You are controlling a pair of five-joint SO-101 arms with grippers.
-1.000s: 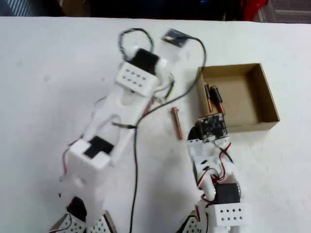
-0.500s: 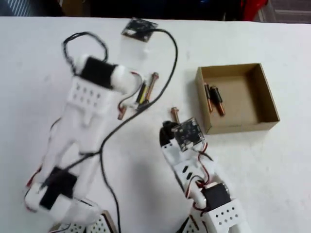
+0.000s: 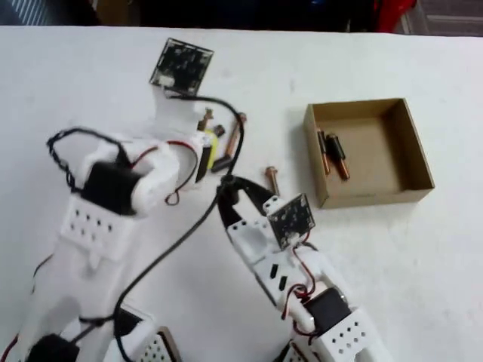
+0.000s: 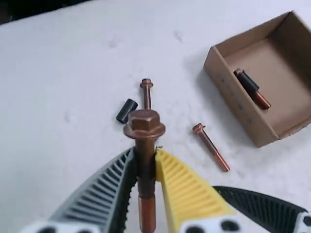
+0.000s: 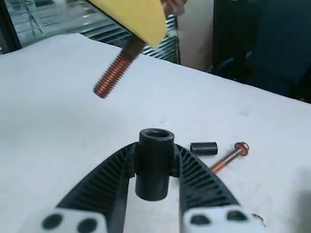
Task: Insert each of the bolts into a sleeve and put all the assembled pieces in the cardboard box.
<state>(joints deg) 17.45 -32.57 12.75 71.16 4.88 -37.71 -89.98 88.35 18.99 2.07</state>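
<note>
Left jaws grip a bolt (image 4: 145,162) mid-shank at the left wrist view's lower centre. Right jaws grip an upright sleeve (image 5: 154,165); the bolt's threaded tip hangs upper left of it, apart.

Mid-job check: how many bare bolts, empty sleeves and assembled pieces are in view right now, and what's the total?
Bare bolts: 3
Empty sleeves: 2
Assembled pieces, both in the box: 2
Total: 7
</note>
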